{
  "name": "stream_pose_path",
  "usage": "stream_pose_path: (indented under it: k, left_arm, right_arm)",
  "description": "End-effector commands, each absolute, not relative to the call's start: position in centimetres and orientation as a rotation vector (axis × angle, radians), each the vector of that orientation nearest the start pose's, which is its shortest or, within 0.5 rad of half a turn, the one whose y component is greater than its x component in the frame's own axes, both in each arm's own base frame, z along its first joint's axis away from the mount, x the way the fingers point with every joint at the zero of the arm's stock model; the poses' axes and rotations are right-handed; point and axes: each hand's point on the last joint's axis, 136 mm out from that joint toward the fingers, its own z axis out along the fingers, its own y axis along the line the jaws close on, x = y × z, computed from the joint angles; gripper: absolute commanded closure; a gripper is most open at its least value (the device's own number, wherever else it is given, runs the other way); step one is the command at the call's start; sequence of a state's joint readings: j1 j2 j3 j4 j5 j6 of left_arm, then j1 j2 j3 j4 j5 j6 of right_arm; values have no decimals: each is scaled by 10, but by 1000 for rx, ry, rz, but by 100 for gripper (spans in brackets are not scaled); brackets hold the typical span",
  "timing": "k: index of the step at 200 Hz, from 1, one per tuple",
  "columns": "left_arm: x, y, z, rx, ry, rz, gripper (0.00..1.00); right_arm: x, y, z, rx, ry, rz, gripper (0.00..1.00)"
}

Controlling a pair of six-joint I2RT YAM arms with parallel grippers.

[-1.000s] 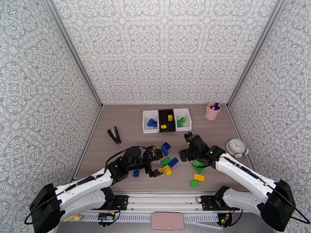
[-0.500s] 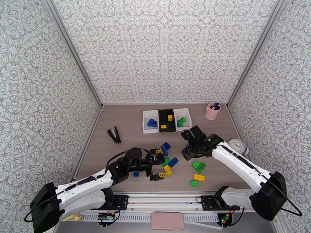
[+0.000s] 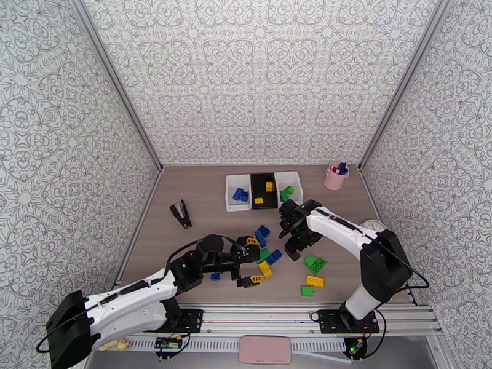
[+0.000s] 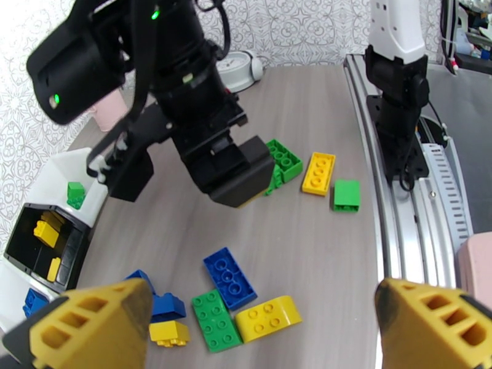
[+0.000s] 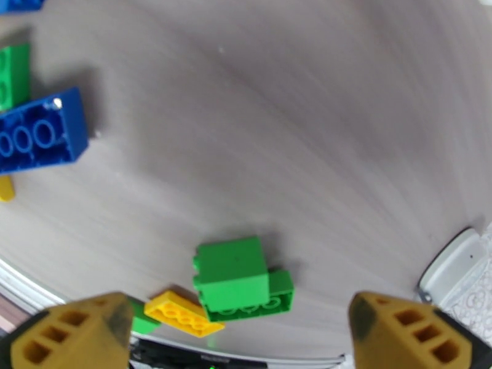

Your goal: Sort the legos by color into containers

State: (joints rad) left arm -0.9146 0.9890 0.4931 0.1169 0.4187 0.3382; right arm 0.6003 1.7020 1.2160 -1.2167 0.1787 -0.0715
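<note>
The left gripper point(image 4: 263, 305) stands wide, its yellow, honeycombed fingertips point(image 4: 92, 321) far apart with nothing between them. It hangs low over a cluster of loose legos point(image 4: 229, 278) and touches none. The right gripper point(image 5: 240, 324) is spread just as wide and holds nothing. It is poised above a green lego point(image 5: 232, 275) tipped onto a second green one, with a yellow lego point(image 5: 183, 313) lying near them. A blue lego point(image 5: 37, 133) lies well apart, hollow side up.

The legos are glossy hard plastic, studded, square or oblong; one yellow piece point(image 4: 267, 315) has a rounded end. They lie scattered over the near middle of the bench point(image 3: 203, 198), between the two arms. The three containers sit side by side in a row at the far middle. The left white container point(image 3: 237, 181) has blue legos in it, the black container point(image 3: 263, 178) yellow ones, and the right white container point(image 3: 289, 178) green ones. All three are smooth, rectangular and open-topped.

The bench is matte grey-brown with a wood grain. A black stapler point(image 3: 180, 214) lies to the left, a pink pen cup point(image 3: 336, 178) stands in the far right corner, and a round white clock point(image 4: 243, 63) lies at the right edge. Walls with a pale ornate pattern close the bench in on three sides, and a metal rail point(image 3: 270, 315) runs along the near edge.
</note>
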Motion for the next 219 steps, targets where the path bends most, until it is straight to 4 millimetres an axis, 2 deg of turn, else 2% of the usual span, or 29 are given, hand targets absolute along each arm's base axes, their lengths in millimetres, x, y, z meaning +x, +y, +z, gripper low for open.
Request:
stream_pose_path:
  k: [1, 37, 83, 116, 145, 177, 202, 219]
  left_arm:
    - [144, -309, 193, 1396, 1389, -797, 0]
    - [144, -308, 193, 1395, 1387, -792, 0]
    - [143, -308, 194, 1396, 1382, -797, 0]
    - [143, -308, 194, 1399, 1379, -794, 0]
    - [142, -309, 194, 1404, 1377, -799, 0]
    - [143, -308, 193, 1404, 1380, -795, 0]
    - [144, -308, 193, 1402, 1383, -789, 0]
    - [144, -308, 193, 1401, 1385, -787, 0]
  right_arm:
    - [224, 103, 69, -1279, 3078, -507, 1]
    - [216, 108, 58, -1366, 3100, -419, 3]
    - [209, 107, 36, -1381, 3158, -422, 7]
    - [206, 106, 26, -1400, 3162, -414, 22]
    - [202, 103, 21, -1420, 3182, -425, 31]
    - [203, 105, 21, -1421, 3173, -417, 43]
    - [207, 107, 23, -1409, 3153, -408, 46]
    - [211, 108, 25, -1385, 3135, -413, 54]
